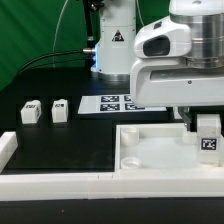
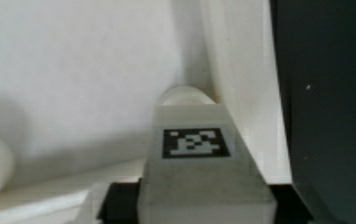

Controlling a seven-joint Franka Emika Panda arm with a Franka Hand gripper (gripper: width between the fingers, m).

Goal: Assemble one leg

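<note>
My gripper [image 1: 207, 128] is shut on a leg [image 1: 208, 145], a small white block with a black-and-white tag, and holds it upright over the near right corner of the big white panel [image 1: 160, 150]. In the wrist view the leg [image 2: 196, 150] fills the middle, its narrow end pointing at the panel [image 2: 68, 80], with a black finger [image 2: 129, 200] pressed on each side. Two more legs [image 1: 30, 111] [image 1: 59, 110] stand loose on the black table at the exterior view's left. A round socket [image 1: 129, 161] shows on the panel's near left corner.
The marker board [image 1: 120, 102] lies flat behind the panel. A white rail [image 1: 50, 182] runs along the table's front edge and a white block [image 1: 5, 150] stands at the exterior view's left. The arm's white base [image 1: 115, 45] stands at the back.
</note>
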